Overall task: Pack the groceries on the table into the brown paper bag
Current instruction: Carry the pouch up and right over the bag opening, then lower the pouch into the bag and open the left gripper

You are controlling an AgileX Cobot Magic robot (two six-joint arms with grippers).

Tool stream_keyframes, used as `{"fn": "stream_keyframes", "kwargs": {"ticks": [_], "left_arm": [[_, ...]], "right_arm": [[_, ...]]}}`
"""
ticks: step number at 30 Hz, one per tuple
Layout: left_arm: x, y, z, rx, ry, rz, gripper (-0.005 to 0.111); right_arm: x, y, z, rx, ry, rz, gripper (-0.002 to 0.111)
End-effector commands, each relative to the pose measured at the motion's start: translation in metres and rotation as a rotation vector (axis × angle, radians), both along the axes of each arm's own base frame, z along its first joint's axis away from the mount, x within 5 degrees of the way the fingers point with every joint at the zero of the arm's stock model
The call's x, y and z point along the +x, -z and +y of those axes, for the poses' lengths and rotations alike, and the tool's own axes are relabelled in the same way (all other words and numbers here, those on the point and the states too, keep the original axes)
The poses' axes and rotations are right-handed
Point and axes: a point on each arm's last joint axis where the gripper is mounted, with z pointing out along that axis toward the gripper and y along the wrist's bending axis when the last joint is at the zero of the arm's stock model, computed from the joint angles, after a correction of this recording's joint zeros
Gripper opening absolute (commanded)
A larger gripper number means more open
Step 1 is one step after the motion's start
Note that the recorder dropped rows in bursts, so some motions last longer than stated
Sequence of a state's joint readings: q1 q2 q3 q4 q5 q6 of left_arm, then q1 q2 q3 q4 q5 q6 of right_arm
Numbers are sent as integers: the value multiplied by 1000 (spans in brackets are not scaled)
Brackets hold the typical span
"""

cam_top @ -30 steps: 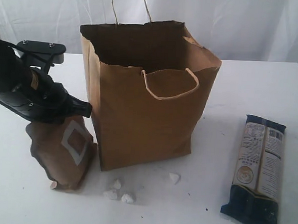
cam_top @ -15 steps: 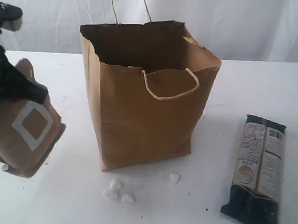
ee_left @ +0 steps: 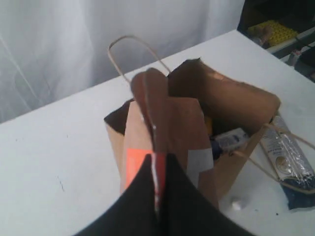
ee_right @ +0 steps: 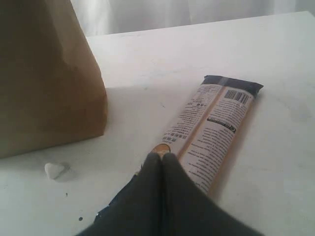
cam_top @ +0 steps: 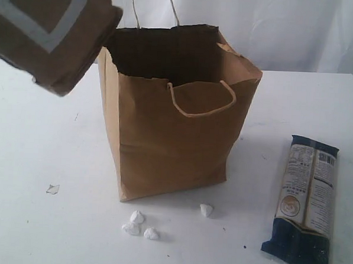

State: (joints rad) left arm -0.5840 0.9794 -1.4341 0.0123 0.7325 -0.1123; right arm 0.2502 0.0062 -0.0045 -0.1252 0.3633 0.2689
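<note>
Brown pouch with orange top and grey square is held in the air at upper left of the exterior view. Its lower corner is just beside the left rim corner of the tall brown kraft paper bag. The pouch is cropped by the frame's top and left edges, and no arm is seen there.

In the left wrist view the pouch's orange end is pinched between the black fingers of the left gripper, with the bag's open mouth just beyond it.

The bag is stood upright on the white tabletop, ragged rim open. One cord handle is folded over the front wall and the other is up at the back. Bare table is seen to the bag's left.

Inside, a small white-blue carton is made out, plus a yellow patch that cannot be identified. The rest is in shadow.

A long dark noodle packet is laid flat, well apart on the bag's right. The right gripper is pressed together on nothing, tips over the packet's end. Contact cannot be told.

Small white crumbs are scattered near the bag's front.
</note>
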Motion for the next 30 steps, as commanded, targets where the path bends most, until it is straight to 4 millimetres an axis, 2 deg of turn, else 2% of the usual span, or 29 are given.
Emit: {"fn": "stream_keyframes", "kwargs": {"ticks": [1, 6, 13, 18, 22, 30], "left_arm": [[4, -29, -9, -63, 53, -76, 0], [37, -39, -43, -93, 155, -75, 0], [82, -34, -89, -84, 329, -109, 0], [108, -21, -107, -25, 354, -101, 0], [117, -2, -116, 65, 410, -39, 0], [130, 19, -124, 157, 451, 5, 0]], "right_arm": [[0, 0, 0, -3, 4, -15, 0], [0, 0, 0, -3, 4, -15, 0], [0, 0, 0, -3, 4, -15, 0], [0, 0, 0, -3, 4, -15, 0], [0, 0, 0, -3, 4, -15, 0], [0, 0, 0, -3, 4, -15, 0]]}}
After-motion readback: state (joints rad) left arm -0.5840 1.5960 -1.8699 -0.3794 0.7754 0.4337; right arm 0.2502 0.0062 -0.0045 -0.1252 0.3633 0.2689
